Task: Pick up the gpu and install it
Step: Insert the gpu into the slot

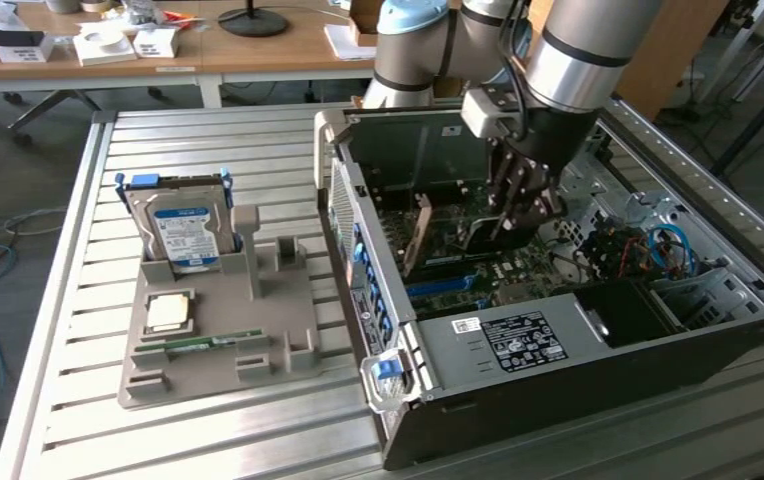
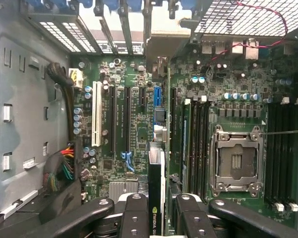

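tool (image 2: 160, 214) clamped the gpu (image 2: 156, 198) edge-on over the motherboard (image 2: 139, 134); it likely needed squaring to the blue slot (image 2: 158, 96), with straight, even pressure.

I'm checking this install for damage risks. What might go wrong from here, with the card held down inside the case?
The jaws grip the gpu edge-on over the motherboard. If its edge is off the slot, pushing down may bend the card or scrape the board. The memory slots sit close beside it, so a sideways drift might knock them.
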